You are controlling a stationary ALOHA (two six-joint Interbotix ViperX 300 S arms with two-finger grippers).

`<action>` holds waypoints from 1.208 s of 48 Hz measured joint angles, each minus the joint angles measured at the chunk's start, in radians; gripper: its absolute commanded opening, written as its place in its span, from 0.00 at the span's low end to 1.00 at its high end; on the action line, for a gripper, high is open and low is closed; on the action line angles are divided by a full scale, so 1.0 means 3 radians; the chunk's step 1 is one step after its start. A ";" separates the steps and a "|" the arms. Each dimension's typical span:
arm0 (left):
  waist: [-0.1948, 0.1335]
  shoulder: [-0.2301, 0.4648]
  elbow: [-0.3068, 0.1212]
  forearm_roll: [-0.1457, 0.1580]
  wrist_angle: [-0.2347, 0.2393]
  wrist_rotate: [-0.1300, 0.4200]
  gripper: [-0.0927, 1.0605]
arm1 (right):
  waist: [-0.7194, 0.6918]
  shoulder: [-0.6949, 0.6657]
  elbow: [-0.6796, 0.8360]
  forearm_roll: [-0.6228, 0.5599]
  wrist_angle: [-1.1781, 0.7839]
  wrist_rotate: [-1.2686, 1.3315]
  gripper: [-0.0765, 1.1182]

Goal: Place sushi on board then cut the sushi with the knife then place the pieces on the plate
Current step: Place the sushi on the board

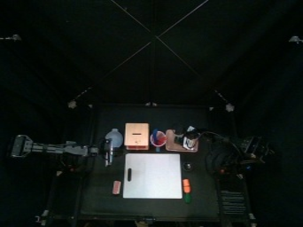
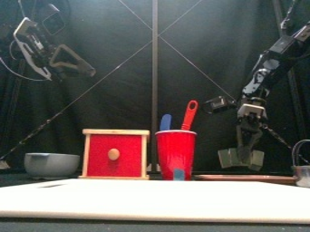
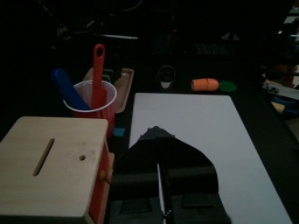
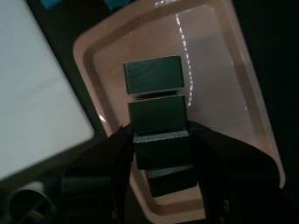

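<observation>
A white cutting board (image 1: 154, 174) is laid on the black tabletop (image 1: 95, 177), with curtains (image 1: 151, 53) behind. Above the pink tray (image 4: 239, 114), the sushi roll (image 4: 155, 74) is clamped by the right gripper (image 4: 162, 133). The left gripper (image 3: 156, 133) is closed and empty.

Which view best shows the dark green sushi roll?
Right wrist view: the dark green block sushi roll is held above the flat pink tray, in the right claw. Top and front views show mostly that claw over the tray; left wrist view shows no roll.
</observation>
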 measured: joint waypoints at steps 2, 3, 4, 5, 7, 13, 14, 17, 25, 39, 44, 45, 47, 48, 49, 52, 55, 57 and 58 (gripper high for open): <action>-0.0005 0.0000 0.0000 0.0000 0.0005 0.0000 0.06 | 0.0036 -0.0092 0.0005 -0.0020 0.0005 0.0179 0.60; 0.0000 0.0000 0.0000 -0.0005 0.0005 0.0000 0.06 | 0.0046 -0.0112 0.0000 -0.0031 0.0010 0.0220 0.60; 0.0000 0.0000 0.0000 -0.0005 0.0005 0.0000 0.06 | 0.0087 -0.0199 0.0005 -0.0082 0.0026 0.0450 0.60; 0.0000 0.0000 0.0005 0.0000 0.0005 0.0000 0.06 | 0.0118 -0.0245 0.0005 -0.0107 0.0036 0.0568 0.60; 0.0000 0.0000 0.0005 0.0000 0.0005 0.0000 0.06 | 0.0179 -0.0337 0.0015 -0.0174 0.0061 0.0741 0.60; 0.0000 0.0005 0.0000 -0.0005 0.0000 -0.0010 0.06 | 0.0491 -0.0501 0.0041 -0.0455 0.0097 0.1554 0.60; 0.0000 0.0000 0.0000 -0.0005 0.0000 -0.0010 0.06 | 0.0557 -0.0516 0.0046 -0.0511 0.0102 0.1733 0.60; 0.0000 0.0000 0.0000 -0.0015 0.0000 -0.0010 0.06 | 0.0757 -0.0532 0.0051 -0.0701 0.0118 0.2168 0.60; 0.0000 0.0000 0.0000 -0.0015 0.0005 -0.0005 0.06 | 0.1268 -0.0537 0.0046 -0.1268 0.0148 0.3503 0.60; 0.0000 0.0000 0.0000 -0.0020 0.0005 0.0000 0.06 | 0.2066 -0.0491 -0.0102 -0.2270 0.0225 0.5579 0.60; 0.0005 0.0000 0.0000 -0.0020 0.0005 0.0000 0.06 | 0.2291 -0.0322 -0.0205 -0.2567 0.0389 0.6213 0.60; 0.0005 0.0000 0.0000 -0.0020 0.0005 0.0000 0.06 | 0.2337 -0.0276 -0.0230 -0.2618 0.0424 0.6346 0.60; 0.0010 0.0000 0.0005 -0.0015 0.0005 0.0000 0.06 | 0.2413 -0.0189 -0.0286 -0.2695 0.0496 0.6509 0.60; 0.0010 0.0000 0.0005 -0.0020 0.0005 0.0000 0.06 | 0.2459 -0.0133 -0.0327 -0.2741 0.0547 0.6622 0.60; 0.0010 0.0000 0.0005 -0.0015 0.0005 0.0000 0.06 | 0.2495 -0.0092 -0.0363 -0.2771 0.0583 0.6714 0.60; 0.0005 0.0000 0.0015 -0.0020 0.0005 0.0000 0.06 | 0.2598 0.0041 -0.0470 -0.2848 0.0675 0.6944 0.60; 0.0005 -0.0005 0.0015 -0.0015 0.0005 0.0000 0.06 | 0.2690 0.0194 -0.0614 -0.2899 0.0762 0.7199 0.60; 0.0010 -0.0015 0.0015 -0.0015 0.0005 0.0000 0.06 | 0.2741 0.0291 -0.0701 -0.2909 0.0793 0.7327 0.60; 0.0010 -0.0015 0.0015 -0.0020 0.0010 0.0000 0.06 | 0.2761 0.0343 -0.0741 -0.2915 0.0808 0.7378 0.60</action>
